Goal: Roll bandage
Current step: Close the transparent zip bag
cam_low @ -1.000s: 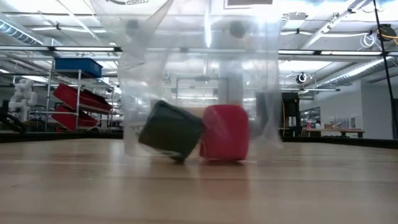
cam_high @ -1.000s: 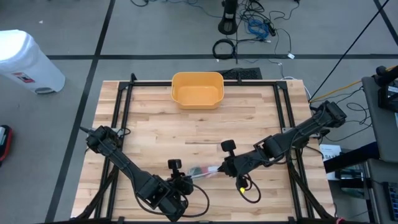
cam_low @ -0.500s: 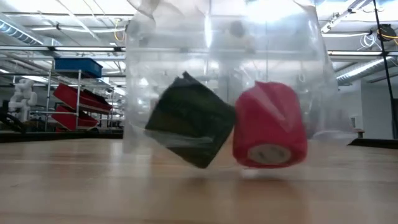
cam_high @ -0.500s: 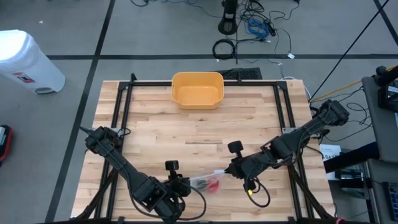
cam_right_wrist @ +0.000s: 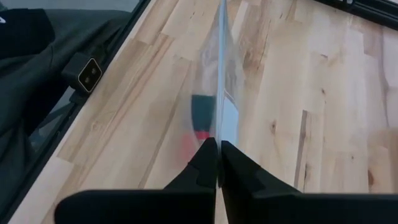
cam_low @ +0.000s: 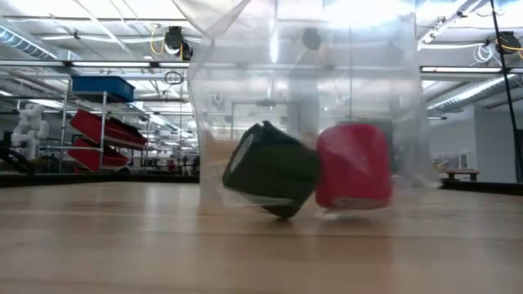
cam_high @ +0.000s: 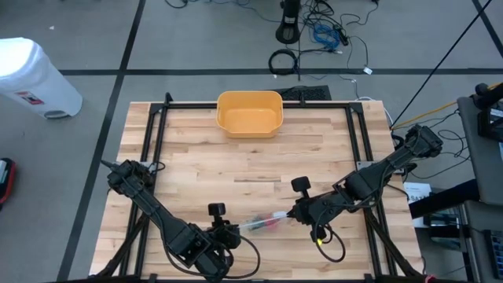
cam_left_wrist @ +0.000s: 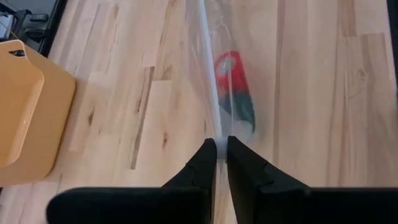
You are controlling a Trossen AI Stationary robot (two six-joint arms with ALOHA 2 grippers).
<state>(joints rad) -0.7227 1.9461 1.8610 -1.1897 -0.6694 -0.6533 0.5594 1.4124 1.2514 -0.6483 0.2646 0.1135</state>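
a clear, crinkly plastic bag hung stretched between the two arms above the near part of the pale wooden plank tabletop. the left gripper was clamped shut on one thin edge of the bag, and the right gripper was pinched closed on the opposite edge. inside the film sat two stubby cylindrical bandage rolls: a dark green roll, tilted on its edge, touching a red roll beside it, both low and close to the wood. a smooth, rounded yellow tub stood at the far edge, well apart.
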